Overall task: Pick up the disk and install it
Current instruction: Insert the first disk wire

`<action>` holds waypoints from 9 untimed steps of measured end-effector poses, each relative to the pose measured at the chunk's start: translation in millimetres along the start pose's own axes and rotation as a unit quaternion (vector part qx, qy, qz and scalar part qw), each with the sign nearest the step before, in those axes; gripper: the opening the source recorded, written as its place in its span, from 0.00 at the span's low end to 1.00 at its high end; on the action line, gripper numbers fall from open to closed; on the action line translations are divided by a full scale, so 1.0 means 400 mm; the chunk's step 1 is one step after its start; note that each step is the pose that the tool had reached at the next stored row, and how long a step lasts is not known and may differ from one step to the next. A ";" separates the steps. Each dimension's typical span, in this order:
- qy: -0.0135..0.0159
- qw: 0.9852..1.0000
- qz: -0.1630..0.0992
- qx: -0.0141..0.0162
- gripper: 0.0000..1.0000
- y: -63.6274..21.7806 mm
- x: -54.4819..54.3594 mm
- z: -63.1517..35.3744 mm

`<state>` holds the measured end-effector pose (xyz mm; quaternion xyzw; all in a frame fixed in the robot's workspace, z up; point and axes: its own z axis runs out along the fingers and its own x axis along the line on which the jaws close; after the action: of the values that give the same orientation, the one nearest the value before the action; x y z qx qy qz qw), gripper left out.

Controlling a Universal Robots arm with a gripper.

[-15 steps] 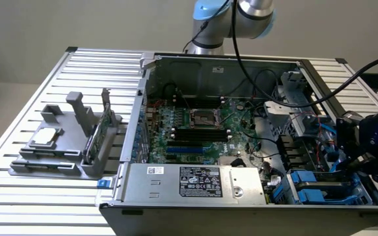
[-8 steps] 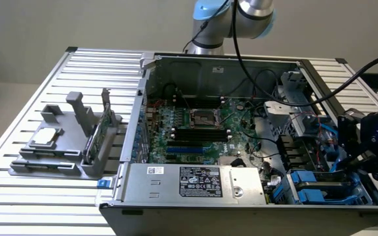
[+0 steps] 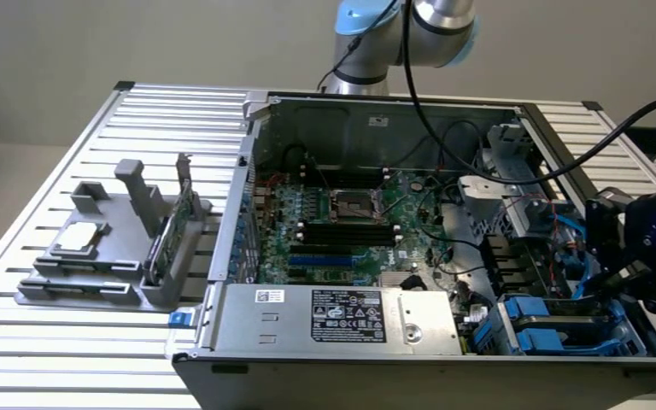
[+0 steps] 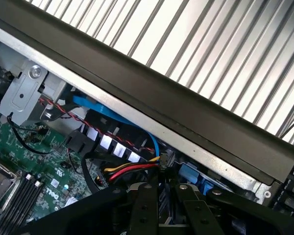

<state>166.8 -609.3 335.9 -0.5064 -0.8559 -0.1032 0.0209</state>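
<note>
The disk [image 3: 559,323], grey metal with blue rails, lies flat in the drive bay at the open computer case's near corner, on the exterior view's right. My dark gripper [image 3: 630,278] hangs just above and beside it, over the case's edge. In the wrist view my gripper [image 4: 164,198] points down into that bay, its black fingers [image 4: 143,208] drawn close together with only a narrow gap. A thin dark part shows between them. Blue plastic of the disk's rail [image 4: 190,174] sits just past the fingertips.
The case's side wall [image 4: 186,112] runs close along the gripper, with red, yellow and blue cables [image 4: 132,169] near the fingers. A power supply box [image 3: 340,316] and motherboard [image 3: 340,222] occupy the case. A grey holder [image 3: 112,273] on the slatted table [image 3: 66,359] carries a chip [image 3: 81,239] and a green card [image 3: 166,239].
</note>
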 end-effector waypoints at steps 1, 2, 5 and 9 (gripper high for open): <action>-0.001 1.000 0.003 0.000 0.18 -0.001 0.000 0.000; -0.001 1.000 0.007 -0.001 0.18 -0.001 0.001 0.000; 0.000 1.000 0.016 -0.001 0.18 -0.002 0.001 -0.001; 0.007 1.000 0.022 -0.002 0.18 -0.005 0.003 -0.004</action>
<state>164.6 -609.4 337.3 -0.5247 -0.8439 -0.1081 0.0287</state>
